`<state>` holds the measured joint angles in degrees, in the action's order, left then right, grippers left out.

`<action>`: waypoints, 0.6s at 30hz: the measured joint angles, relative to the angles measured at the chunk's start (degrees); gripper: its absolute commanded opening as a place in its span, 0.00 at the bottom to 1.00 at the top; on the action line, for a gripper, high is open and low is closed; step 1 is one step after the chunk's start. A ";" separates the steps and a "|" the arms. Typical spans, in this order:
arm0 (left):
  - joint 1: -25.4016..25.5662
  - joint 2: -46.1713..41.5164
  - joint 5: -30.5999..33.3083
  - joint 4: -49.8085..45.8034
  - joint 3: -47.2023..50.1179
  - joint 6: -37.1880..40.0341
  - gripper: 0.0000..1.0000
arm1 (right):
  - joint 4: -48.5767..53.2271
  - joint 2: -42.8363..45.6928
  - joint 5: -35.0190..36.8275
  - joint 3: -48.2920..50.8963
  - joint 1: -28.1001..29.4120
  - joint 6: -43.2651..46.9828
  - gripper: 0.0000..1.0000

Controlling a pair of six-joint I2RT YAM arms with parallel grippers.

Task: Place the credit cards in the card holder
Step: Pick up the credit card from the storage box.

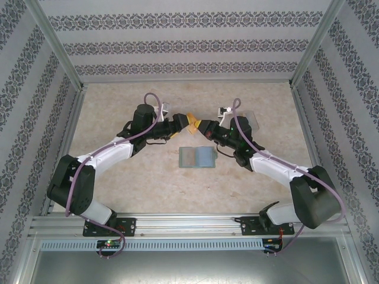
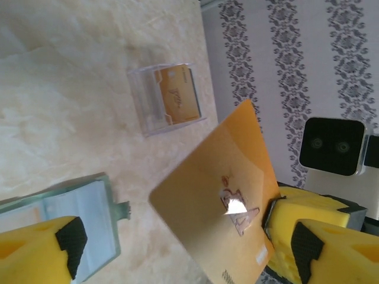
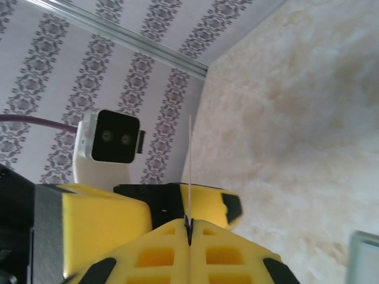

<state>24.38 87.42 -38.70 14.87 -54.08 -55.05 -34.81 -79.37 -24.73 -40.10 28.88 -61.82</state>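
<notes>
Right wrist: card (image 2: 219, 195) is pinched edge-on by right gripper (image 3: 189, 225).
Left gripper (image 1: 180, 125): jaws held wide around card.
Holder (image 1: 197, 157): open, 6 o'clock of card.

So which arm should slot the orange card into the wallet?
Right. The right pincer is clamped on the thin orange-yellow card; the left pincer gapes open. The open grey-green folding wallet lies close to both, likely within reach.

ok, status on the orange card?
Right end effector shut on orange card, midair. Left end effector open around it. Card holder lies open on table, unobstructed.
</notes>
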 measured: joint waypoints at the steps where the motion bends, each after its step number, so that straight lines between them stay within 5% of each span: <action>1: 0.00 -0.02 -0.50 0.37 -0.31 -0.46 0.71 | -1.31 -0.61 0.44 -0.44 0.72 -0.50 0.00; 5: -0.07 -0.94 -0.94 1.46 -0.70 -1.25 0.39 | -4.98 -2.78 2.32 -0.79 2.45 -2.32 0.00; 8: -0.09 -2.23 -0.26 1.22 -0.70 -1.01 0.26 | -6.58 -3.08 3.30 -0.76 2.73 -3.06 0.03; 14: -0.09 -3.96 -0.74 1.44 -0.70 -0.44 0.07 | -8.26 -3.08 3.43 -0.33 2.78 -4.04 0.25; 18: -0.07 -4.42 -1.84 1.38 -0.70 0.76 0.05 | -8.31 -2.40 2.97 1.09 2.58 -3.76 0.36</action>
<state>24.32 83.00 -40.53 16.25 -54.78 -54.28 -43.11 -81.78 -21.76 -39.00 31.46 -65.58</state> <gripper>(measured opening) 0.061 0.312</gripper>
